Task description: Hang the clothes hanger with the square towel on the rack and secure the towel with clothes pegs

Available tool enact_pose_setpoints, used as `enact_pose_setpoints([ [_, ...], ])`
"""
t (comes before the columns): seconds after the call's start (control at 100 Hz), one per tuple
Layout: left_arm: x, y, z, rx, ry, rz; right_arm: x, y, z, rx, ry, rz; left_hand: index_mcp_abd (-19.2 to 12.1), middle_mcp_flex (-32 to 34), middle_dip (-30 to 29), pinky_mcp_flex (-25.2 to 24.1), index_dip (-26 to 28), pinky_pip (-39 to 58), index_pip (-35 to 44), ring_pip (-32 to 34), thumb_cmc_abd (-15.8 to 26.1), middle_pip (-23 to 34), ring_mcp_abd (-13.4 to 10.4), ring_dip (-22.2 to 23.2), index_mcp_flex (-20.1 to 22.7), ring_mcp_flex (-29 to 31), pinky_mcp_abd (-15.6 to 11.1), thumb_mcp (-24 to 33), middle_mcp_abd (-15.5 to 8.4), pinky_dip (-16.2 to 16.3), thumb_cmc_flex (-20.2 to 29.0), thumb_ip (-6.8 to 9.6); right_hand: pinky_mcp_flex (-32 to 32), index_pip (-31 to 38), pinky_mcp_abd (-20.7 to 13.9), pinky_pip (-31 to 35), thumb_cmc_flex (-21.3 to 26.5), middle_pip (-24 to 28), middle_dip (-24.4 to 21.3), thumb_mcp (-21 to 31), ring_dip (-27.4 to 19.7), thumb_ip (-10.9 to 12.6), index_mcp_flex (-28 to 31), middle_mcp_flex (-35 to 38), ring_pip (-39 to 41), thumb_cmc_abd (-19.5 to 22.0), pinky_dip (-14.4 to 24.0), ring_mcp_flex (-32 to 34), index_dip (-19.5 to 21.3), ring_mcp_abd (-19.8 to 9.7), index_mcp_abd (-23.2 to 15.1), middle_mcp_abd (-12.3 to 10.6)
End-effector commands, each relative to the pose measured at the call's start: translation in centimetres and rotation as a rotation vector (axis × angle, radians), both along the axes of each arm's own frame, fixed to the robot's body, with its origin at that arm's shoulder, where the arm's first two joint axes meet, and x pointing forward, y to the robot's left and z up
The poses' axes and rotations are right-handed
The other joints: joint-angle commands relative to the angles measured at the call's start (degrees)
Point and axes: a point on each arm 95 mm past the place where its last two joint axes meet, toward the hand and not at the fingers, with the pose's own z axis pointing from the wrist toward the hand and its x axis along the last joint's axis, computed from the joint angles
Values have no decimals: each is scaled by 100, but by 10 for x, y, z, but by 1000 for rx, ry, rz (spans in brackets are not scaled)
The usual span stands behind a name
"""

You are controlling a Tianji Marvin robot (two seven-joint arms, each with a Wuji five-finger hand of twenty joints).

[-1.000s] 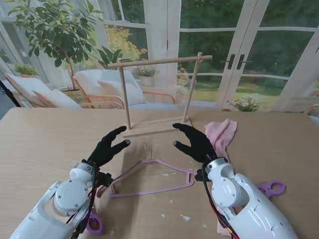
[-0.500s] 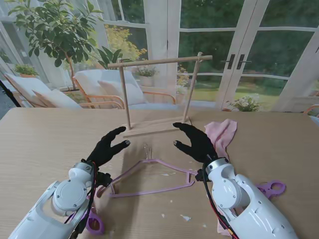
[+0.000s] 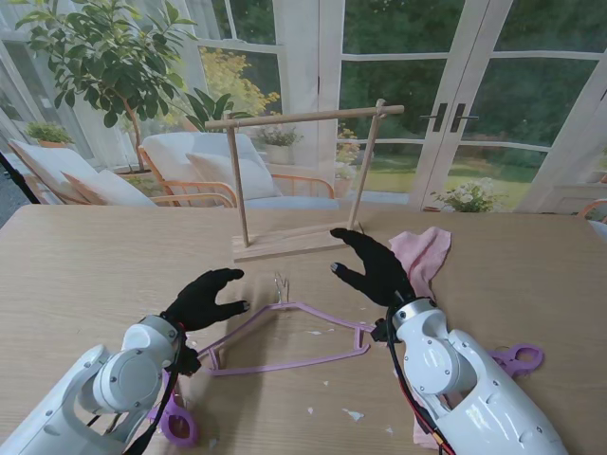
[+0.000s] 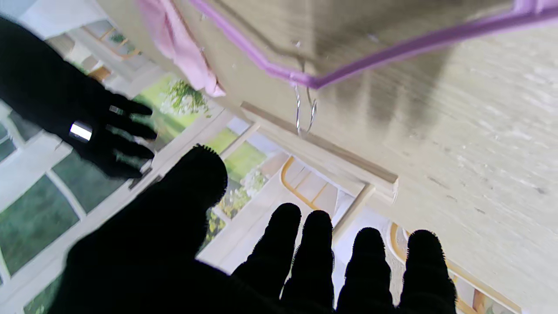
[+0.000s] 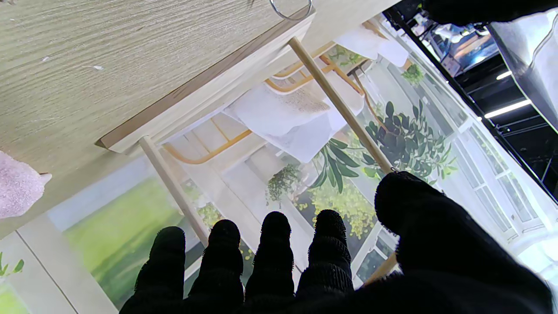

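Between hanger (image 3: 285,336) and rack (image 3: 299,180): bare table (image 3: 95,256)

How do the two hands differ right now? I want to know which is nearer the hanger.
The left hand sits nearer to me, right beside the hanger; the right hand is farther out, near the rack. The left's fingers are open about as wide as the right's. Both are open, gloved black and hold nothing.

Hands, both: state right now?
Left hand: open, holding nothing, above the hanger.
Right hand: open, holding nothing, beside the towel.
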Motion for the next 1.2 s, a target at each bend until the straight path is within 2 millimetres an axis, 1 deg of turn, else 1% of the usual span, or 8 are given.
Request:
enact_pose_setpoints([
  [0.0,-1,-5,-16,21,43,-18,-1,6,1,13,1,15,28,-4,103,73,93,164,37,124,-104,122,22,150,15,118,124,145,12,252,-125,152,-49,-50,-207,-196,58,-40,0,-14,-19,315,-34,-130,0,100,1367,-185,97,-193,-200,-196],
  [0.25,6,-15,-42,183,54,-56,-3,6,3,19,2,12,52,33,243,298,164,318,188,588,-216,300,160,426,-100,196,337,343,27,773,-261,133,-48,-47,-216,-206,47,-35,2,9,-18,309,-35,-136,-1,98,1376,-194,104,-193,-195,-199],
  [0.56,23,-25,-60,306,-6,-75,-5,6,3,14,8,8,56,93,600,317,322,761,655,1496,-430,751,297,739,-231,191,343,973,45,1067,-304,78,-38,-35,-212,-215,43,-30,3,38,-13,300,-28,-133,8,89,1388,-191,119,-189,-184,-186],
  [0.7,28,-31,-65,311,-8,-75,-6,6,3,13,10,7,-115,78,885,-201,567,2163,1139,2019,-545,1017,363,1015,-90,123,186,1200,68,443,-240,31,-33,-27,-216,-217,39,-29,3,44,-14,296,-22,-133,7,89,1393,-190,126,-189,-176,-185],
  [0.74,29,-33,-66,309,-6,-76,-6,6,3,13,11,6,-181,82,975,-247,695,2436,1321,2093,-574,1053,357,1042,28,110,184,1246,70,35,-222,18,-30,-23,-218,-217,41,-24,5,48,-13,296,-16,-127,8,86,1394,-190,129,-187,-169,-180],
  [1.04,37,-41,-79,350,15,-86,-8,5,3,14,12,2,-192,205,1220,-243,2064,3006,3427,2478,-696,1332,402,1144,498,204,194,1628,50,-411,82,-74,-28,1,-223,-225,39,-6,14,63,-12,288,-8,-135,11,86,1402,-188,152,-194,-155,-178],
  [1.13,38,-43,-83,342,14,-74,-8,5,3,13,14,1,-195,304,1251,-250,2564,3214,4178,2596,-1003,1416,449,1172,581,284,220,1318,62,-441,696,-561,-26,8,-223,-226,42,-3,15,70,-8,287,-5,-134,18,79,1404,-185,159,-195,-149,-180],
  [1.19,38,-44,-84,332,10,-65,-8,5,3,13,17,1,-238,443,1278,-259,2656,3369,4812,2658,-1057,1512,472,1168,673,329,236,784,93,-481,1280,-634,-23,13,-226,-226,47,-6,14,77,-8,287,-4,-140,17,82,1405,-188,164,-196,-145,-181],
])
